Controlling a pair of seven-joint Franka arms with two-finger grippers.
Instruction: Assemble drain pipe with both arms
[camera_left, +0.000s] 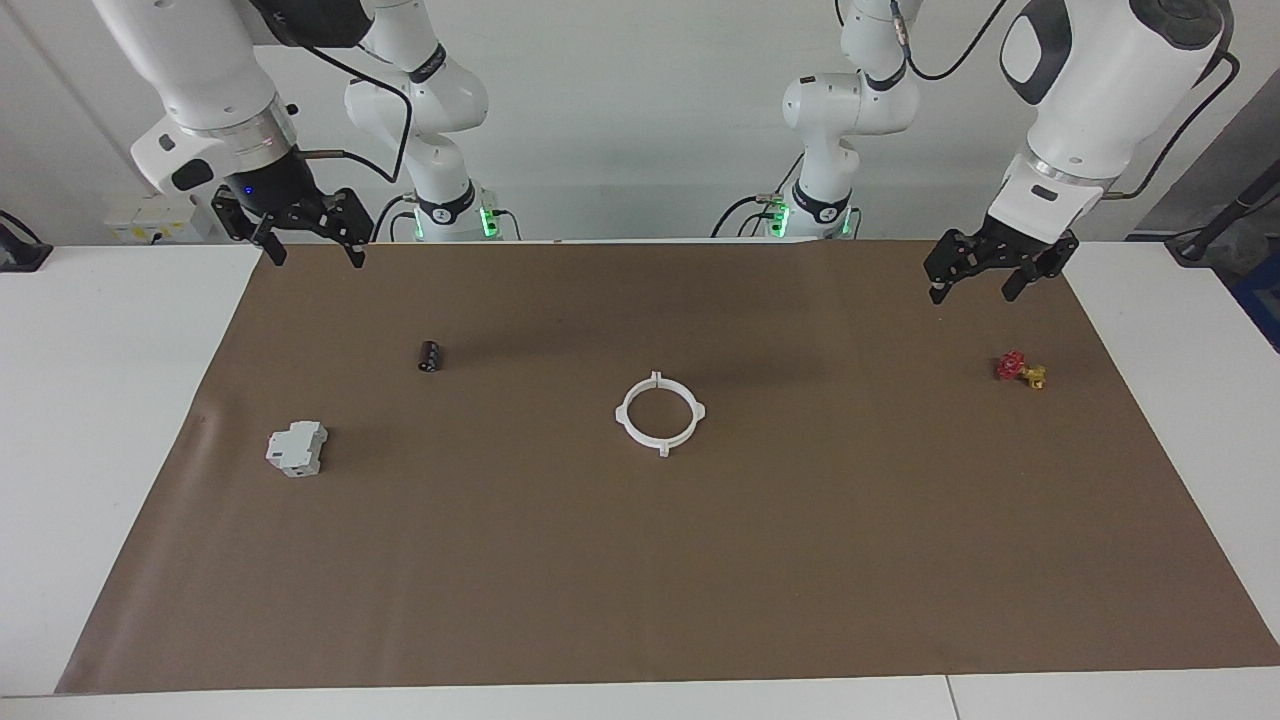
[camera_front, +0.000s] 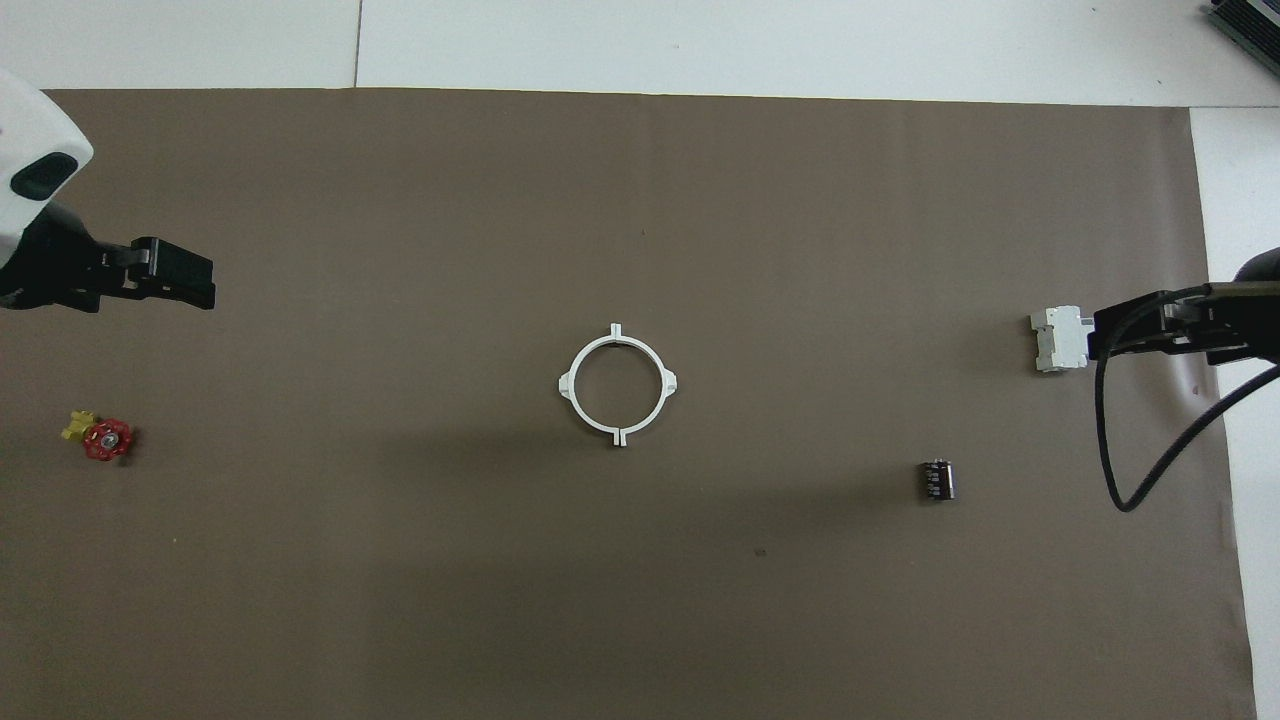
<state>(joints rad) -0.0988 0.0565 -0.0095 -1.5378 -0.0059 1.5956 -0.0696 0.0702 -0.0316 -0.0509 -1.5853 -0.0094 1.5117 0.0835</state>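
Note:
The drain pipe (camera_left: 622, 414) lies in the middle of the brown mat as one closed white ring with small tabs around it, its two halves together; it also shows in the overhead view (camera_front: 619, 432). My left gripper (camera_left: 972, 290) is open and empty, raised over the mat at the left arm's end, well apart from the ring; it shows in the overhead view (camera_front: 205, 280) too. My right gripper (camera_left: 315, 255) is open and empty, raised over the mat's edge at the right arm's end, and in the overhead view (camera_front: 1100, 338) it partly covers the block.
A grey-white boxy block (camera_left: 297, 449) (camera_front: 1058, 339) and a small black cylinder (camera_left: 430, 356) (camera_front: 936, 479) lie toward the right arm's end. A red-and-yellow valve (camera_left: 1020, 369) (camera_front: 100, 437) lies toward the left arm's end. The brown mat (camera_left: 640, 580) covers the white table.

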